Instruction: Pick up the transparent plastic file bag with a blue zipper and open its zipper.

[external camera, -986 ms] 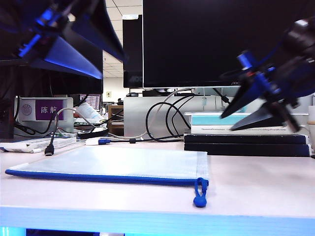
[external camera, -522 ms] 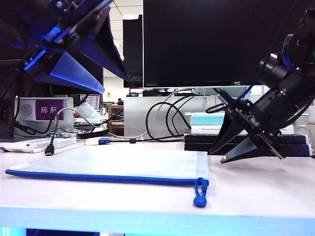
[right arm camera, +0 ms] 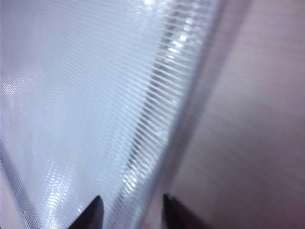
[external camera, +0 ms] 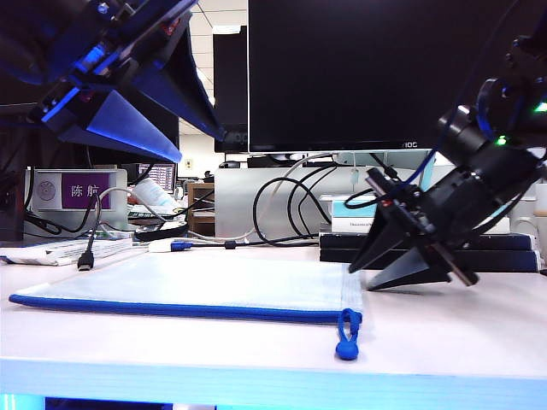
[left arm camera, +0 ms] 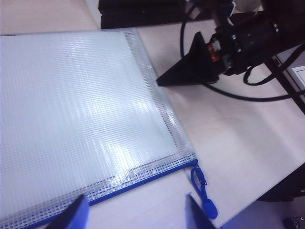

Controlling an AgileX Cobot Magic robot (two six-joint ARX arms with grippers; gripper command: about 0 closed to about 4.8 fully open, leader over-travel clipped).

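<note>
In the exterior view, nearest the camera, the cord pull [external camera: 346,335] hangs off the bag's front right corner at about five o'clock from the bag's middle. The zipper [external camera: 184,308] runs as a bright blue strip along the near long edge, closed as far as can be seen. The bag [external camera: 214,282] lies flat on the table [external camera: 444,333], a translucent whitish pouch with a fine mesh grid that glints where light strikes it.

The right gripper [external camera: 361,275] hangs low at the bag's right short edge, at about three o'clock from its middle, tips angled down toward the edge. Its jaws stand apart and hold nothing; in the right wrist view the two tips [right arm camera: 128,212] straddle the mesh border. The left gripper [external camera: 201,145] hovers high at about ten o'clock, jaws parted and empty.

The step in hand looks like pinching the short edge to lift the bag. To do it well, one finger should slip under the thin border, not press it flat, and bite on the stitched rim, where the slick plastic is stiffest. The left gripper should then take the pull.

Farther back sit stacked books [external camera: 427,243], cables [external camera: 282,205] and a monitor [external camera: 342,73].
</note>
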